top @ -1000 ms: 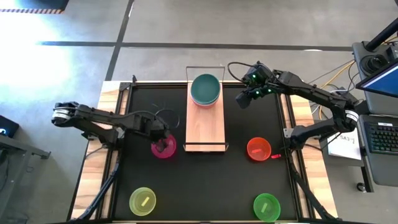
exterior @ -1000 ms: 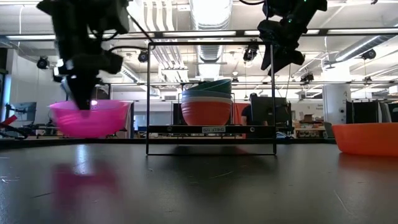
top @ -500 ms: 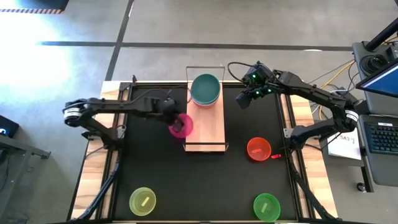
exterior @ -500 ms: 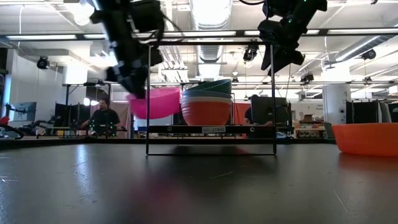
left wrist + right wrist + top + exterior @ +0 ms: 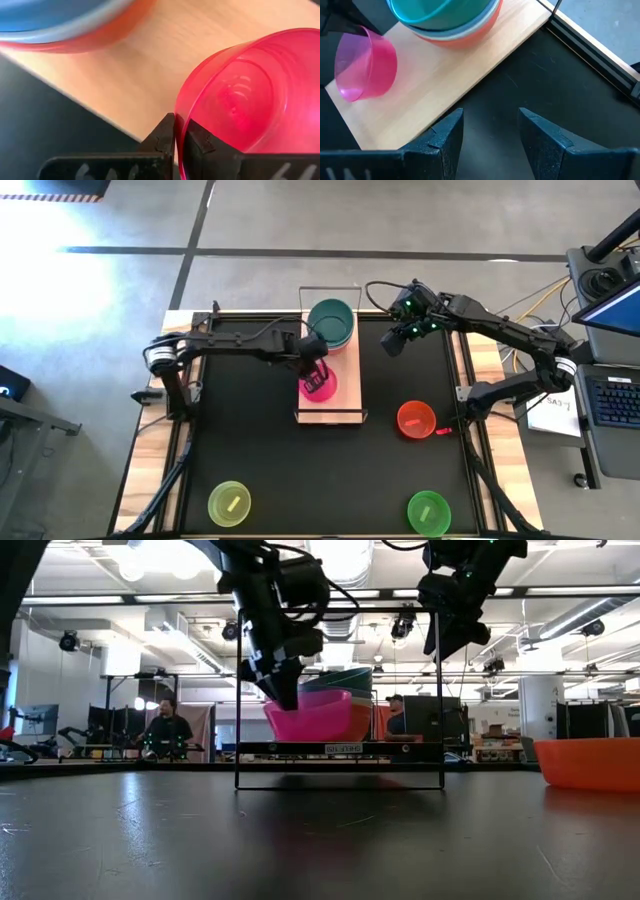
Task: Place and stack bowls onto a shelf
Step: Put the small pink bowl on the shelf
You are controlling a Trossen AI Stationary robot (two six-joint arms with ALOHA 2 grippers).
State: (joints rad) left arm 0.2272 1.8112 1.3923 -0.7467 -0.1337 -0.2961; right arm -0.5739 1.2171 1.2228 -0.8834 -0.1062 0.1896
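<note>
With its rim pinched by the left gripper [image 5: 316, 373], the magenta bowl [image 5: 320, 385] hangs over the shelf's near end and should be levelled and lowered gently before release, while the right gripper [image 5: 391, 341], spread empty, waits beside the shelf's far end.

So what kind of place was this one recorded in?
Most likely a robotics lab or open workshop. The low view shows exposed ceiling ducts and strip lights, workstations with a seated person behind the table, and the high view shows a bare concrete floor with computer gear alongside.
</note>
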